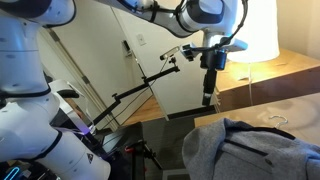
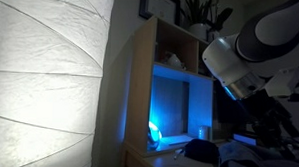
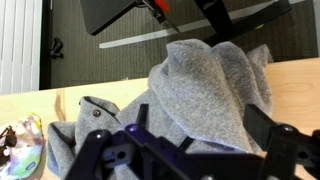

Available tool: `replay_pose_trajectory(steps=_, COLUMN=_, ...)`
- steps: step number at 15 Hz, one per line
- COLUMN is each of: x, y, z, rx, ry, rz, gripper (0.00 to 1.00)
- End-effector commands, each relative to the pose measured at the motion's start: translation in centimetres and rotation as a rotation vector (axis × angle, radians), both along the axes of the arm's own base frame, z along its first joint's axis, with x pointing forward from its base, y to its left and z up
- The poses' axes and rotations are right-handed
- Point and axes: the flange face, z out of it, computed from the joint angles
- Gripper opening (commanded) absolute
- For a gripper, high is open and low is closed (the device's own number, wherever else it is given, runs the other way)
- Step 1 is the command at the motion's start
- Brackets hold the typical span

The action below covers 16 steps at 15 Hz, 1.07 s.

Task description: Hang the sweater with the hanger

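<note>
- In an exterior view, the gripper (image 1: 208,92) is hanging down at a slant from the wrist, high above the work surface. The grey sweater (image 1: 250,150) is lying in a heap below it and off to the picture's right. So the garment is sitting down and to the side of the fingertips, not directly underneath. From this angle I cannot tell how far the jaws are standing apart. The lit lamp (image 1: 255,25) is glowing behind.
- In an exterior view taken from beside the lamp (image 2: 40,70), the arm (image 2: 256,47) is showing at the upper right, past the blue-lit shelf (image 2: 179,95). Everything low down is too dark here, so neither sweater nor fingertips are showing clearly.
- In the wrist view, the gripper (image 3: 190,160) is looking down at a slant with its fingers (image 3: 95,150) spread wide and nothing between them. The sweater (image 3: 200,90) is lying bunched on the wooden table (image 3: 300,85), just ahead of the fingertips. Its long axis is running from the lower left of the picture up to the upper right, slanting across the line between the fingers. A colourful patterned item (image 3: 20,150) is resting at the left edge.
- The hanger's hook is showing in the first exterior view, just beyond the sweater. My read is that the coming move is hinging on dropping down onto that raised fold at the middle of the heap.
</note>
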Motion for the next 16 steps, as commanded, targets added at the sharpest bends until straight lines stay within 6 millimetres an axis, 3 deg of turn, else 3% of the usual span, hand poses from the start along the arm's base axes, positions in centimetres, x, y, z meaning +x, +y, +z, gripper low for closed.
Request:
replay_pose_trajectory(steps=1, x=-0.4, y=-5.4, z=-1.8, rx=0.029, ry=-0.014, rz=-0.022, gripper=1.00)
replay_pose_trajectory(steps=5, x=-0.3, y=-11.2, z=-5.5, rx=0.108, ry=-0.059, rz=-0.025, gripper=1.00)
replay_pose_trajectory(steps=8, x=-0.1, y=-13.2, z=-8.5, rx=0.135, ry=-0.091, rz=0.022, gripper=1.00)
replay_pose_trajectory(steps=11, x=0.0, y=-13.1, z=-9.9, rx=0.144, ry=-0.114, rz=0.072, gripper=1.00)
replay_pose_trajectory(steps=16, x=0.1, y=-10.2, z=-9.4, rx=0.111, ry=-0.144, rz=0.153, gripper=1.00)
